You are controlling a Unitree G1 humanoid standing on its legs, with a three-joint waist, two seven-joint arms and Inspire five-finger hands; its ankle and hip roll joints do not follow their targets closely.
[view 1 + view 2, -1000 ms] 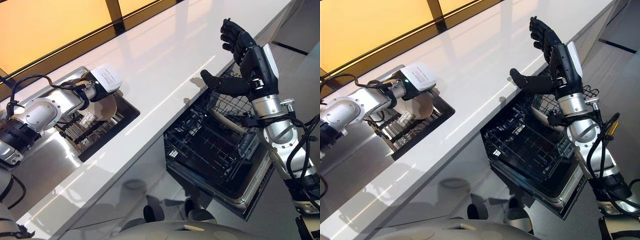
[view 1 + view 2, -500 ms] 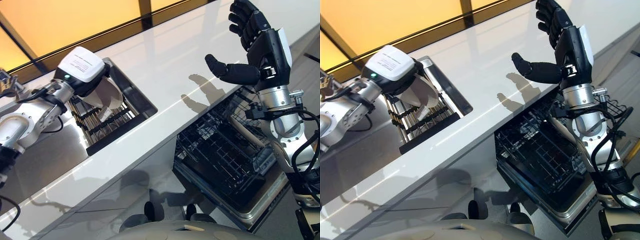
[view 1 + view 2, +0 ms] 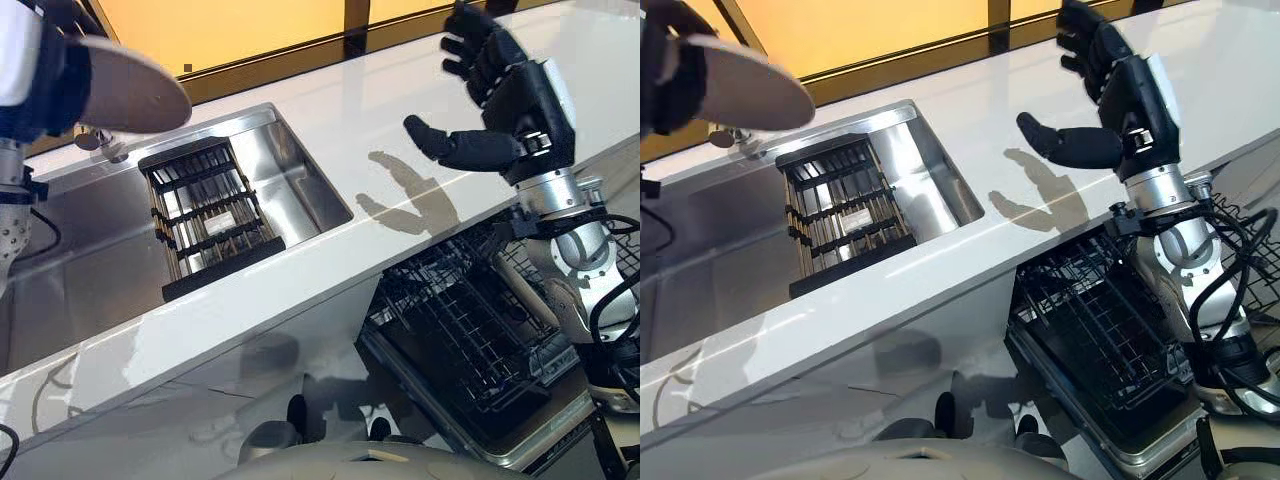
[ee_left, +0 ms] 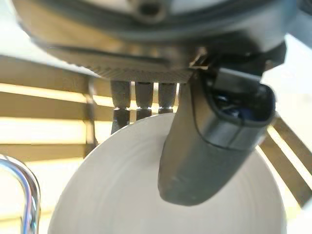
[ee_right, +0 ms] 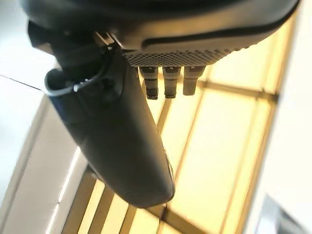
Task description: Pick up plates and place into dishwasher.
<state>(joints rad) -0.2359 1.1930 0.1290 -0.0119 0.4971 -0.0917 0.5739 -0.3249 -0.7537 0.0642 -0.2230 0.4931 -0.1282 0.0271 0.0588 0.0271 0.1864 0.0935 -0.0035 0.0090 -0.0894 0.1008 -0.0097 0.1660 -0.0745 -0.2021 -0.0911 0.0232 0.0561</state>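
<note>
- The left hand (image 3: 45, 75) is up at ten o'clock, above the sink (image 3: 290, 170), with a pale plate (image 3: 135, 95) pinched by the rim: thumb across one face, fingers (image 4: 141, 95) behind the other.
- The plate is clear of the black rack (image 3: 205, 215) in the sink, which stands empty below it.
- The right hand (image 3: 500, 110) is raised at two o'clock over the white counter (image 3: 330, 100), fingers spread and thumb out, holding nothing.
- The dishwasher basket (image 3: 470, 330) is pulled out at five o'clock, below the counter edge, well apart from the plate.
- I judge the plate stiff, smooth and breakable, probably ceramic, not heavy but slippery if wet.
- A rim pinch like this one suits it; I'd keep the thumb well onto the face, so the plate can't swing.
- Knocking it on the counter edge or the basket wires looks the main danger.
</note>
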